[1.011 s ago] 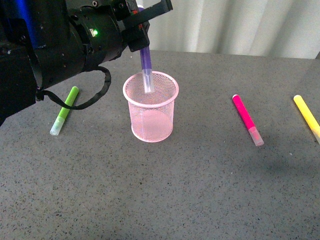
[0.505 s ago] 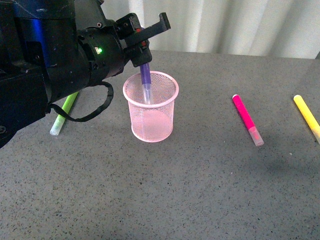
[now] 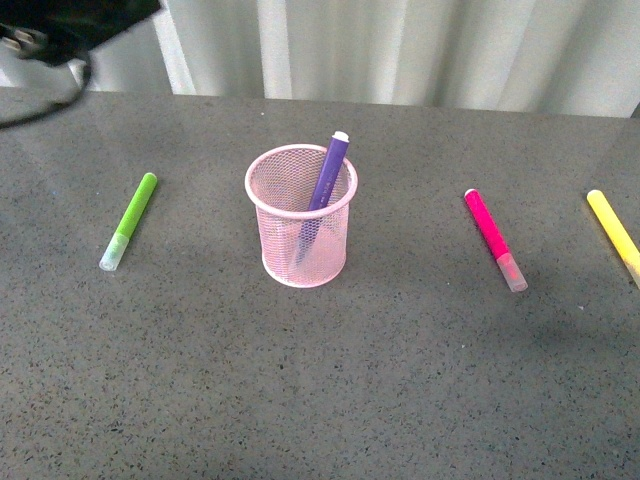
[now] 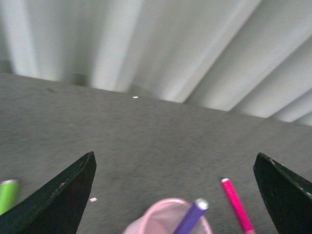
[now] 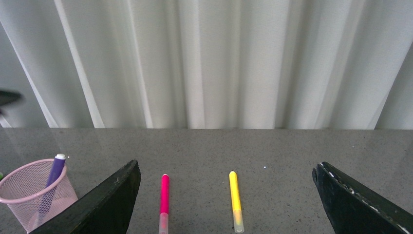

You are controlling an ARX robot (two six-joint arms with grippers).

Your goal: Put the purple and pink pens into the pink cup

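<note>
The pink cup (image 3: 300, 225) stands upright mid-table. The purple pen (image 3: 327, 172) is inside it, leaning against the right side of the rim with its end sticking out. To the cup's right the pink pen (image 3: 489, 230) lies flat on the table, its pale cap toward the front. My left gripper (image 4: 174, 161) is open and empty, high above the cup (image 4: 146, 225), with the purple pen (image 4: 192, 217) and pink pen (image 4: 236, 204) below it. My right gripper (image 5: 226, 165) is open and empty, off the table, facing the pink pen (image 5: 164, 195) and the cup (image 5: 29, 200).
A lime-green marker (image 3: 130, 220) lies left of the cup. A yellow marker (image 3: 615, 235) lies near the right edge, beside the pink pen. Part of the left arm (image 3: 60, 25) shows at the top left corner. A white curtain hangs behind the table.
The left gripper let go of the purple pen, which now rests in the cup leaning on its rim. The left arm pulled up and away to the left, almost out of the front view.
</note>
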